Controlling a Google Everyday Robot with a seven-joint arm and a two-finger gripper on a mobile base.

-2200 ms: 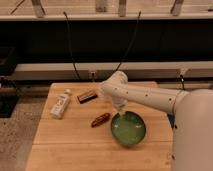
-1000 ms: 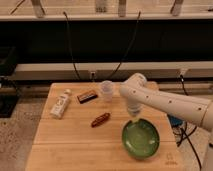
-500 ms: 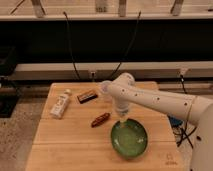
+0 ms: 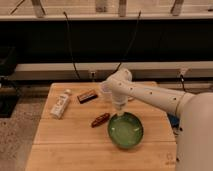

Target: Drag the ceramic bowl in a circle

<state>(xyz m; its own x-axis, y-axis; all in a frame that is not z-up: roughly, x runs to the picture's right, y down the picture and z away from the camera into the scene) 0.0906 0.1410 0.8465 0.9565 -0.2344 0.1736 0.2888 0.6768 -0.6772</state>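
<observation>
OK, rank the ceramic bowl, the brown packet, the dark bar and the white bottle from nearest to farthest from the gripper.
The gripper is at the bowl's back rim.
1. Ceramic bowl, directly under it.
2. Brown packet, just to the image left.
3. Dark bar, farther back and to the image left.
4. White bottle, near the table's image-left edge.

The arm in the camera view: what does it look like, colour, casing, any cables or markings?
The arm has a smooth, rounded off-white casing, tube-like, with a bulbous joint at its far end and a wide pale body at the right edge. A row of small dark dots runs along the casing; no cables of its own show. The gripper, pale like the arm and narrower, sits at the back rim of the ceramic bowl.
</observation>
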